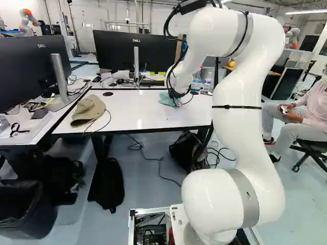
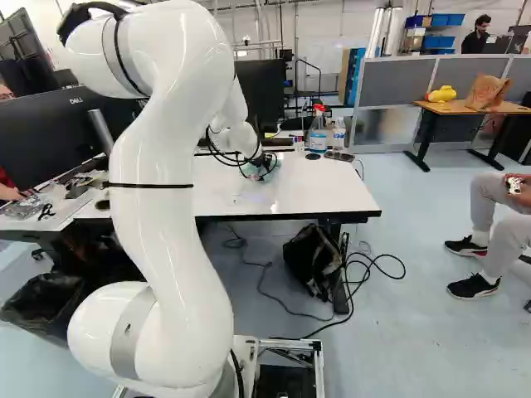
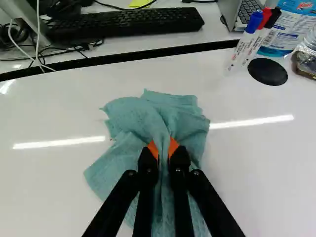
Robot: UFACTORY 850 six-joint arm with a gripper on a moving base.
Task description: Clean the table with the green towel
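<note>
Teal cloth towel (image 3: 123, 116), one, crumpled: folds pinched in your gripper (image 1: 177, 94), jaws nearly closed; glossy white table (image 3: 44, 116) beneath.

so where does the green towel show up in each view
Left base view: green towel just above the middle, on the white table.
Right base view: also above the middle, partly hidden.
Wrist view: pinched between the gripper's fingers, spread around them.
Shared landmark: bottle with blue liquid.
</note>
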